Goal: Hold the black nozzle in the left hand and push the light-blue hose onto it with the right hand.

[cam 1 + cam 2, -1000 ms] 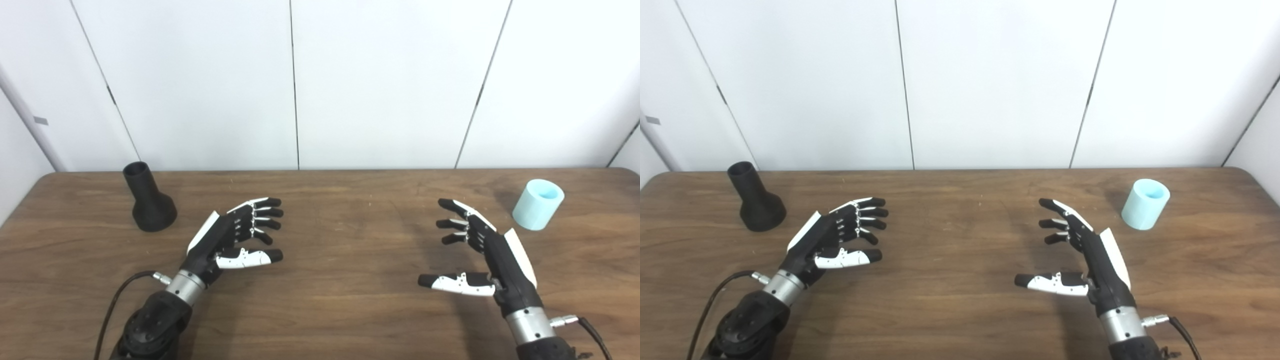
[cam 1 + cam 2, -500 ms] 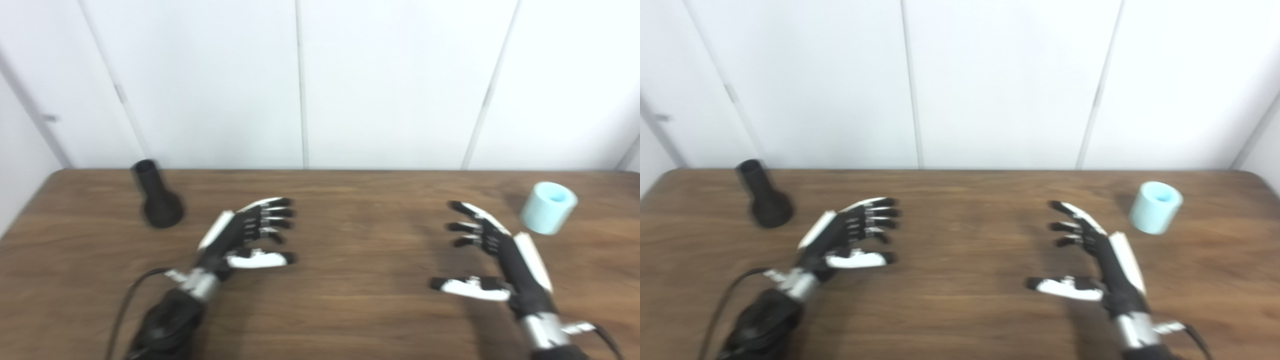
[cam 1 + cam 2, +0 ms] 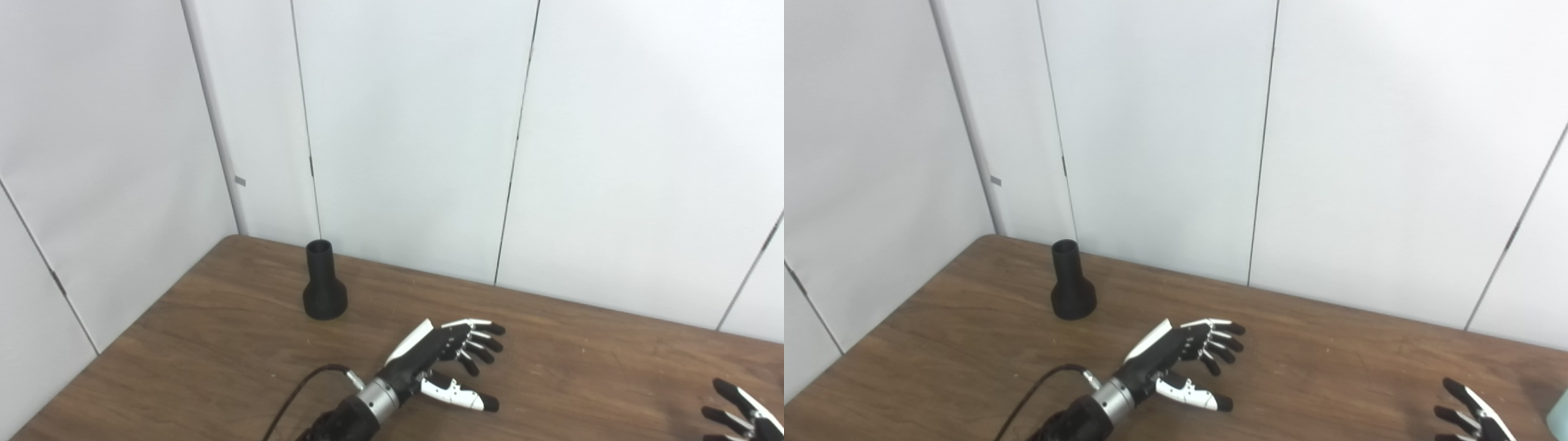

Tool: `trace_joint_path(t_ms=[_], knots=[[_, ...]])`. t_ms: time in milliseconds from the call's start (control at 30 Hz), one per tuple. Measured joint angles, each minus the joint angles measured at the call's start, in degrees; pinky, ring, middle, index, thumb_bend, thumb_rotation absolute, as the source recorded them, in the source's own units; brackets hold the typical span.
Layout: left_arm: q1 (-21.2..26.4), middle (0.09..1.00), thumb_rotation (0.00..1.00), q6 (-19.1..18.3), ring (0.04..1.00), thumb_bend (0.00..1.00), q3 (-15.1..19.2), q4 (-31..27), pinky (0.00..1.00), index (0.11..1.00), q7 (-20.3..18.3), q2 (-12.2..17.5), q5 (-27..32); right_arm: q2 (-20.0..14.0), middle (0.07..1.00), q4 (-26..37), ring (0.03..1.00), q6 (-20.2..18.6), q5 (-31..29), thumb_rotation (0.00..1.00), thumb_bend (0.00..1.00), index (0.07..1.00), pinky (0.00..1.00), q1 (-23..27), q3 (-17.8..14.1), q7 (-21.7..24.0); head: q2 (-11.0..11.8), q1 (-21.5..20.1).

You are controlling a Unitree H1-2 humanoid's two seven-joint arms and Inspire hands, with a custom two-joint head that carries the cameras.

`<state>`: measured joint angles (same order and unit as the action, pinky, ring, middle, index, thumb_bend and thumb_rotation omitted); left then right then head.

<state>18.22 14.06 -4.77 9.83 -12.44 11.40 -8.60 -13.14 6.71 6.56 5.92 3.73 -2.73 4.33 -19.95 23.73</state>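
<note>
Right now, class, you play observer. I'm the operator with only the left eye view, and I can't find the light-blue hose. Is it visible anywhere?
Observer: Yes. The right eye view shows a sliver of the light-blue hose at its right edge.
Operator: Is the right hand touching it?
Observer: No. The right hand is left of it, fingers spread, with bare table between them.
</note>
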Motion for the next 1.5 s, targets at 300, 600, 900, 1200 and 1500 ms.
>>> trace_joint_path(t_ms=[300,600,900,1200,1500], knots=[[-2.1,0.689,0.11,-1.9,0.68,0.7,4.5,-10.1,0.55,0.712,5.9,4.1,-10.5,0.1,0.917,-0.1,0.798,0.4,0.0,0.0,0.62,0.883,0.65,0.2,0.0,0.1,-0.2,1.0],[-2.0,0.761,0.16,-5.1,0.723,0.72,14.2,-14.2,0.56,0.79,12.0,10.0,-15.7,0.0,0.919,-0.3,0.787,0.4,0.0,0.0,0.6,0.886,0.62,0.6,-0.1,0.3,-0.3,0.9],[3.6,0.9,0.17,-7.2,0.879,0.75,17.9,-11.2,0.75,0.898,18.1,14.9,-18.8,0.0,0.918,-0.7,0.763,0.2,0.0,0.0,0.59,0.885,0.58,1.0,0.0,0.3,-0.8,0.9],[4.9,0.958,0.29,-14.8,0.954,0.88,18.1,-8.9,0.88,0.961,23.7,14.9,-25.1,-0.1,0.828,0.1,0.711,-0.6,-0.3,0.0,0.59,0.852,0.52,1.0,-0.1,0.4,-1.2,0.7],[5.2,1.0,0.37,-29.8,1.0,1.0,14.4,-8.1,1.0,0.939,17.4,15.0,-25.9,-0.1,0.825,0.5,0.688,-1.0,-1.2,0.0,0.6,0.828,0.5,1.1,-0.3,0.6,-2.0,0.4]])
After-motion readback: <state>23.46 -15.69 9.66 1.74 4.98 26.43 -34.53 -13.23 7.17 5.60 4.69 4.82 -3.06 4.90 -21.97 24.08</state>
